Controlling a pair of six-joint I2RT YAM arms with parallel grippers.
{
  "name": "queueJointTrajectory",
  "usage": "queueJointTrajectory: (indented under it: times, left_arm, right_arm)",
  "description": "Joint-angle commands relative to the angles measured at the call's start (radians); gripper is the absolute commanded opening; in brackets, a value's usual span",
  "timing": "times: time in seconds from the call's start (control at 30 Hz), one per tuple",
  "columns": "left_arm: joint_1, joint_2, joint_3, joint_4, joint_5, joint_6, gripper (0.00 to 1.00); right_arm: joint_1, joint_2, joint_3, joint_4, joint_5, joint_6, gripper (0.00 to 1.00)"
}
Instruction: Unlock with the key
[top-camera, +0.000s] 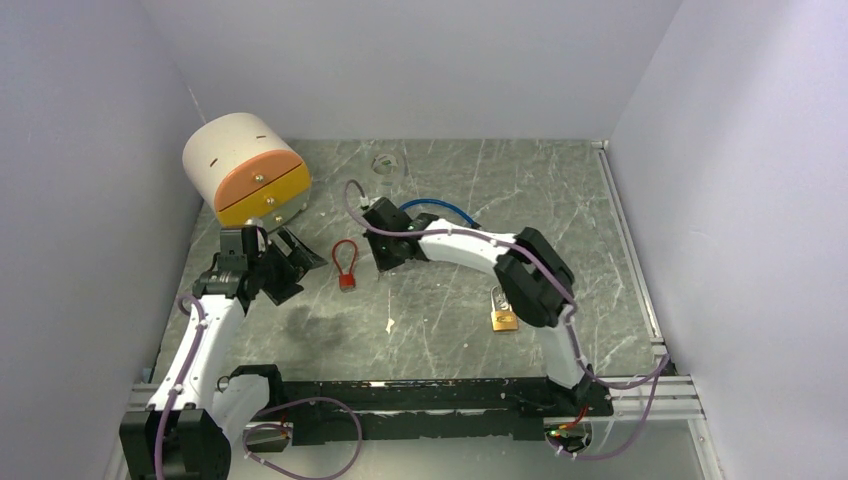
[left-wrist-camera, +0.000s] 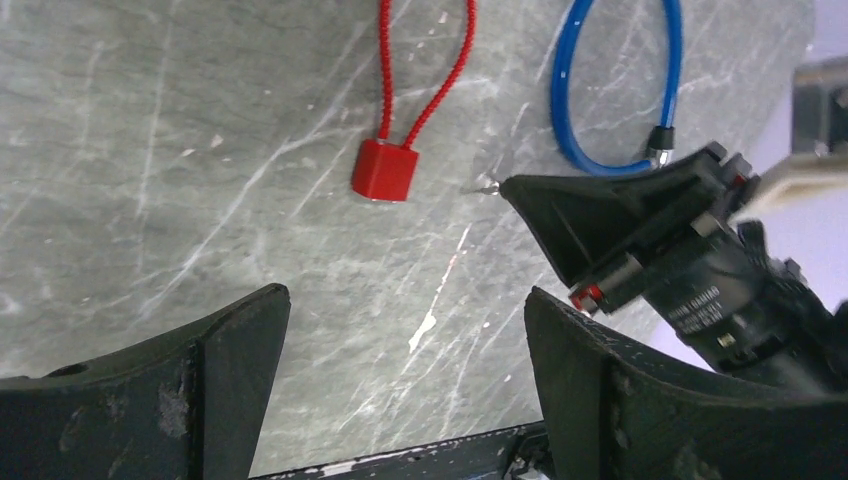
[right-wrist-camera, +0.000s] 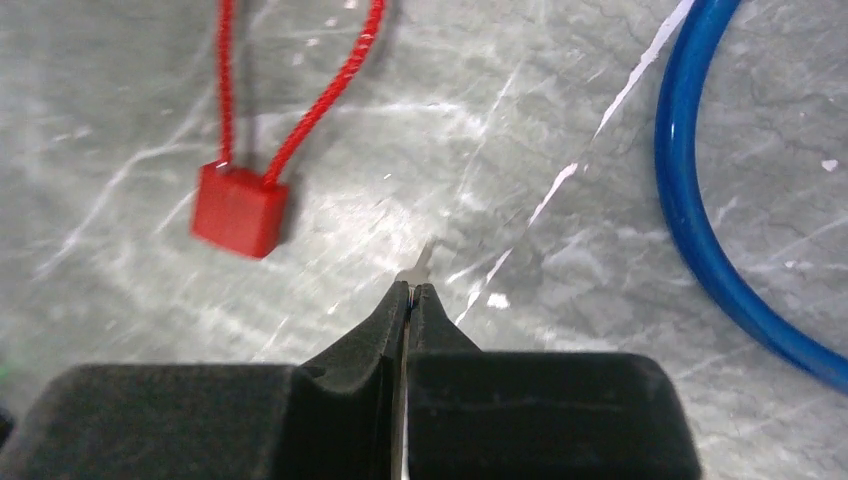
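My right gripper (top-camera: 379, 262) (right-wrist-camera: 411, 290) is shut on a small silver key (right-wrist-camera: 421, 262). Only the key's tip sticks out past the fingertips, low over the table; it also shows in the left wrist view (left-wrist-camera: 487, 184). A red cable lock (top-camera: 347, 282) (right-wrist-camera: 240, 208) (left-wrist-camera: 385, 170) lies on the table just left of the key tip, apart from it. My left gripper (top-camera: 291, 264) (left-wrist-camera: 405, 330) is open and empty, to the left of the red lock. A brass padlock (top-camera: 503, 320) lies near the right arm's elbow.
A blue cable loop (top-camera: 440, 208) (right-wrist-camera: 690, 200) (left-wrist-camera: 600, 100) lies behind the right gripper. A white and orange cylinder (top-camera: 245, 170) stands at the back left. A small clear object (top-camera: 385, 165) sits at the back. Walls enclose the table on three sides.
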Motion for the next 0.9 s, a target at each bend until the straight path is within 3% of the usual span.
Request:
queueJointTrajectory:
  times: [0.0,0.23,0.43,0.67,0.73,0.87]
  left_arm:
    - [-0.003,-0.024,-0.004,0.106,0.092,-0.037,0.91]
    - [-0.003,-0.02,0.037,0.161,0.191,-0.138,0.92]
    - [-0.003,-0.02,0.103,0.23,0.331,-0.287,0.93]
    - [-0.004,-0.073,0.06,0.639,0.548,-0.089,0.84]
    - [-0.005,-0.076,0.07,0.691,0.595,-0.008,0.89]
    - [-0.009,-0.046,0.125,0.676,0.7,0.15,0.85]
  right_arm:
    - [-0.02,-0.186,-0.114,0.262,-0.138,-0.019,0.0]
    - [-0.039,-0.369,-0.254,0.433,-0.333,-0.022,0.0]
    - [-0.055,-0.477,-0.25,0.489,-0.419,0.016,0.0]
    - [-0.074,-0.497,-0.128,0.4,-0.517,0.098,0.0]
    - [-0.074,-0.489,-0.093,0.354,-0.55,0.117,0.0]
    - [-0.084,-0.485,-0.048,0.289,-0.615,0.158,0.0]
